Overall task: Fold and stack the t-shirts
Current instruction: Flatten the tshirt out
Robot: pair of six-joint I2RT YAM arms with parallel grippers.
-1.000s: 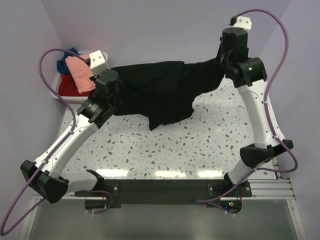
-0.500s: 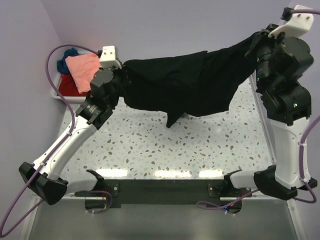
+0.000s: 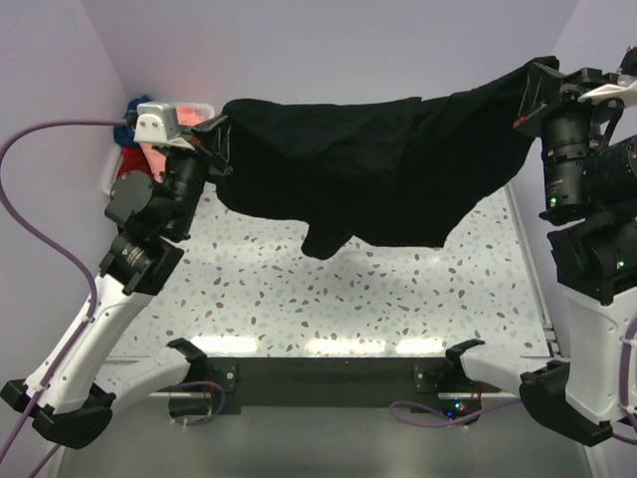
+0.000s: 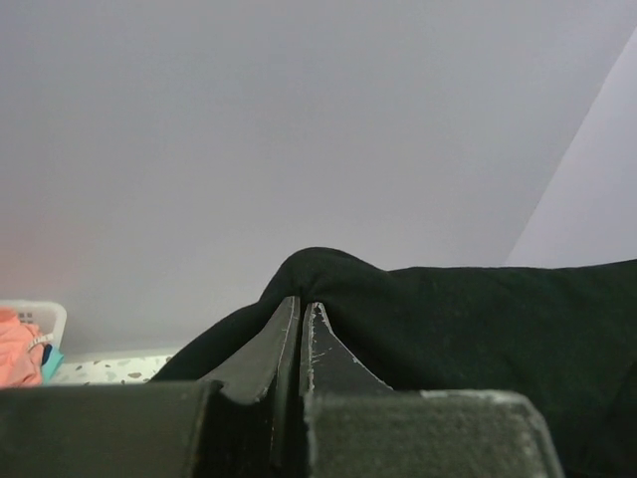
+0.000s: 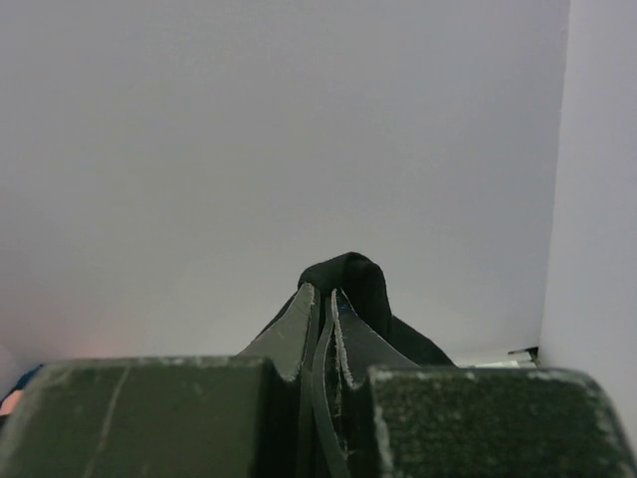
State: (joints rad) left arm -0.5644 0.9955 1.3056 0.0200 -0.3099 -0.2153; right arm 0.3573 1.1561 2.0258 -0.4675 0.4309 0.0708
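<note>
**Left gripper** (image 3: 223, 134): jaws clenched on one upper edge of the black t-shirt (image 3: 368, 169), held high over the far left part of the table (image 3: 398, 289). In the left wrist view the two fingers (image 4: 284, 329) lie pressed together, and a hump of black cloth rises just past their tips.

**Right gripper** (image 3: 531, 86): jaws likewise clamped on the opposite upper edge of the same shirt, raised over the table's far right side. In the right wrist view a small fold of black cloth stands up between and just beyond the fingertips (image 5: 301, 314).

**Black t-shirt**: it hangs spread between the two grippers, above the far half of the table. Its upper edge runs roughly level from one grip to the other. The body sags below that edge in loose folds. The lowest flap hangs over the table's middle, and whether it touches the surface cannot be told.

**White bin** (image 4: 45, 311): it stands at the table's far left corner, behind the left arm, which covers most of it in the top view. The salmon-pink t-shirt (image 3: 151, 157) lies in it. The red t-shirt (image 3: 126, 162) shows just beside the pink one. The dark blue t-shirt (image 3: 129, 103) shows at the bin's far end.

**Purple cables** (image 3: 50, 239): these loop from both arms, off the table's left and right edges.
</note>
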